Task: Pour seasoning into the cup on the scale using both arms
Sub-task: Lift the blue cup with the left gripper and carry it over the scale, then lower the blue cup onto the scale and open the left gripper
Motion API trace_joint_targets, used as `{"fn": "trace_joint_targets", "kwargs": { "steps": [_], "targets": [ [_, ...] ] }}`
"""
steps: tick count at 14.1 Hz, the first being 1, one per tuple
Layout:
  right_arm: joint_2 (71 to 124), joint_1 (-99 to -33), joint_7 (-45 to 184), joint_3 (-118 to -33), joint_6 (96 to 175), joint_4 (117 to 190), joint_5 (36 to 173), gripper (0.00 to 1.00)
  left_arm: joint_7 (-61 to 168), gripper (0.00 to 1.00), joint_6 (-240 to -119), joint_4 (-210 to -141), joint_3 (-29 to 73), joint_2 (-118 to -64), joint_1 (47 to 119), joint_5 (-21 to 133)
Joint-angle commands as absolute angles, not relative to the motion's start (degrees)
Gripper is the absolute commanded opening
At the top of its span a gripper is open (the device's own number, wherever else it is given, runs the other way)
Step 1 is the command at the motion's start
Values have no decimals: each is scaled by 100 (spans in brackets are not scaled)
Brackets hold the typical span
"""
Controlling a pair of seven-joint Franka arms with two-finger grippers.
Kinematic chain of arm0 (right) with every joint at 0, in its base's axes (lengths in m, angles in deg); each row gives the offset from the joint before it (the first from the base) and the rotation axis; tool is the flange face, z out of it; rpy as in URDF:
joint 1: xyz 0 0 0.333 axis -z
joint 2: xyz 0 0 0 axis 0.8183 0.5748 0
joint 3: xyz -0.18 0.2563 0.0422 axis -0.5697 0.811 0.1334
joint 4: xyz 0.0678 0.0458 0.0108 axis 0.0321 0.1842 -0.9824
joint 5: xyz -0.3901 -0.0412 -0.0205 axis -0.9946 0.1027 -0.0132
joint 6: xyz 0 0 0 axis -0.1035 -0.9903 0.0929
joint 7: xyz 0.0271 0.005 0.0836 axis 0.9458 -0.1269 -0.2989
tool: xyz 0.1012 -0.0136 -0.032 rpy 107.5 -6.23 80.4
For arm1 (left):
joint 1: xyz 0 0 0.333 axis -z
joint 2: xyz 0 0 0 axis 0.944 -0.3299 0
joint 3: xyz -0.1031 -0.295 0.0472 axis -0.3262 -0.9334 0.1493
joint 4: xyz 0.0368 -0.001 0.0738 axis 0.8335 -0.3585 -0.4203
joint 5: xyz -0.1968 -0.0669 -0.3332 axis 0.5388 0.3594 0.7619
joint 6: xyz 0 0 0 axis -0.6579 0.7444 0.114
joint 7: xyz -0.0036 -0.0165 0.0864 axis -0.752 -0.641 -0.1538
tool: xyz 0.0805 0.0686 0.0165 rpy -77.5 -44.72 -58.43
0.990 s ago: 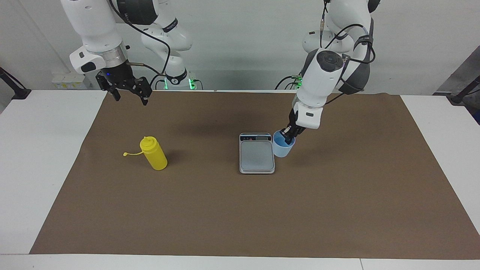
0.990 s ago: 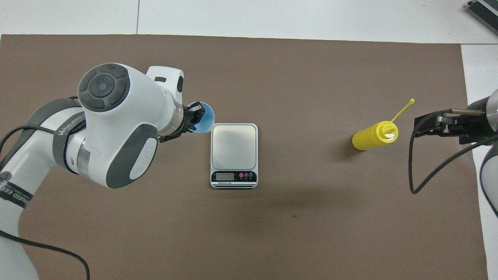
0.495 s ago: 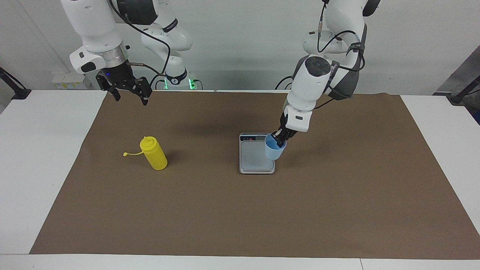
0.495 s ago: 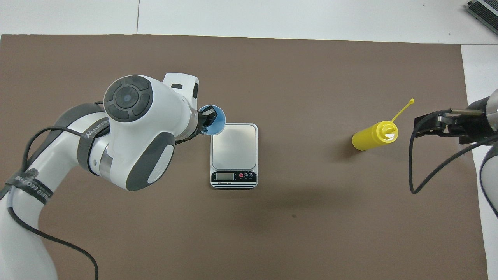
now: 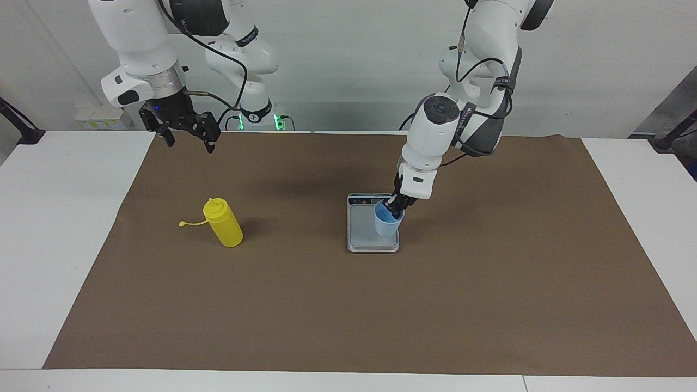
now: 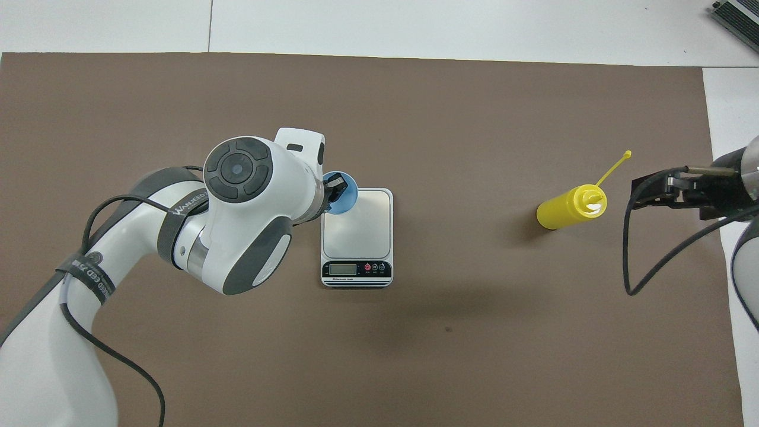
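Left gripper (image 5: 393,206): clamped on cup (image 5: 387,224) rim — over scale (image 5: 359,239)
Right gripper (image 5: 188,136): fingers wide — waits above mat; bottle (image 5: 223,222) upright

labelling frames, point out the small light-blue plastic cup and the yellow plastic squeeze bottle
small light-blue plastic cup (image 5: 386,226), facing view, on its outer wall
yellow plastic squeeze bottle (image 5: 226,227), facing view, on the middle of its body

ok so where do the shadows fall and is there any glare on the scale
Facing view: a soft dark shadow lies on the brown mat nearer the robots than the scale, and the bottle casts a small one toward the scale. Overhead view: the scale's silver plate shows a pale sheen, no hard glare; a broad faint shadow lies nearer the robots than it.
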State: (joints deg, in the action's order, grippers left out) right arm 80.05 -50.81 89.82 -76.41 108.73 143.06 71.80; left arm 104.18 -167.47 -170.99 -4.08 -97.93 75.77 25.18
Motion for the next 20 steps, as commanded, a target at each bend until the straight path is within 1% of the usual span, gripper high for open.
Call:
{"fn": "trace_joint_targets", "kwargs": {
  "steps": [1, 8, 13, 16, 19, 20],
  "targets": [
    [7899, -5017, 8983, -7634, 10937, 14434, 7295, 100, 10783, 0, -16966, -17230, -472, -9882, 7618, 2163],
    [7899, -5025, 8983, -7634, 10937, 14434, 7295, 100, 10933, 0, -17265, -17415, -473, -10005, 7619, 1951],
    [7899, -5017, 8983, -7634, 10937, 14434, 7295, 100, 10933, 0, -17265, -17407, -481, -10014, 7671, 1890],
    [7899, -5017, 8983, -7634, 10937, 14434, 7295, 100, 10933, 11, -17213, -17371, -481, -10022, 7680, 1890],
    [7899, -5025, 8983, -7634, 10937, 14434, 7295, 100, 10933, 11, -17186, -17354, -499, -10022, 7680, 1890],
    [7899, -5025, 8983, -7634, 10937, 14434, 7295, 100, 10925, 19, -17186, -17345, -499, -10022, 7680, 1890]
  ]
}}
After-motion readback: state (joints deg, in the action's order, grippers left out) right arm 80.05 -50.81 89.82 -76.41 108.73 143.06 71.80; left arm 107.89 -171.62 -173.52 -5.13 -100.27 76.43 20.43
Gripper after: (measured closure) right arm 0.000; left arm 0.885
